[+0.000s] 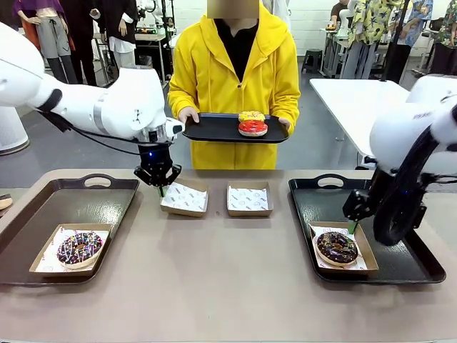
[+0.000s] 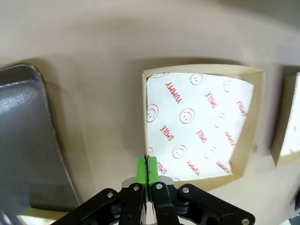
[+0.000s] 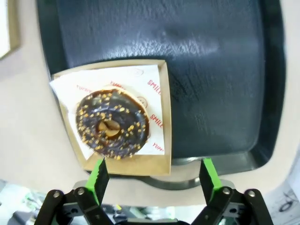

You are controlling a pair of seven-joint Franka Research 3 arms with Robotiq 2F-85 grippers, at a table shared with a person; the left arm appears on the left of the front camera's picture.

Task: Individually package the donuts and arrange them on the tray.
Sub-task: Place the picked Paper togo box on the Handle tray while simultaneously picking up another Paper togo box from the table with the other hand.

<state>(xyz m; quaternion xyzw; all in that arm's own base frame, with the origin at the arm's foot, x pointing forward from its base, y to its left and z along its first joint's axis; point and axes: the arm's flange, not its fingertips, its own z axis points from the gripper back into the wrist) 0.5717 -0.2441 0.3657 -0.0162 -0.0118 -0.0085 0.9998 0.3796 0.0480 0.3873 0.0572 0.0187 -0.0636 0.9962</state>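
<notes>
Left tool: the left tool [image 2: 146, 171] has its green pads pressed flat together, low at the rim of the empty brown cardboard box lined with white printed paper [image 2: 197, 122]. The thin wall is nipped between them.
Right tool: the right tool [image 3: 154, 180] stands with jaws wide apart and nothing between them, above the far wall of the box that holds the dark chocolate ring donut [image 3: 112, 124].
Dark donut's place: in its lined box in the near-left part of the black plastic tray [image 3: 201, 47], by the worktop's right edge.
Sprinkled donut: the chocolate ring donut with coloured sprinkles [image 1: 78, 247] is boxed at the near edge of the brown plastic tray [image 1: 43, 187], by the worktop's left edge.
Unpacked donuts: the yellow-iced ring donut [image 1: 251, 116] and the glossy red-iced ring donut [image 1: 253, 128] touch each other on the black serving tray held by the person [image 1: 207, 132], beyond the worktop's far edge.
Spare box: a second empty lined cardboard box [image 1: 249, 199] sits just beside the first, mid worktop [image 1: 214, 286].
Handling: the donuts look soft and light, with icing that would likely smear or stick under the pads.
Hold: probably best to grip a box by its upright wall. The card seems thin and may bend.
</notes>
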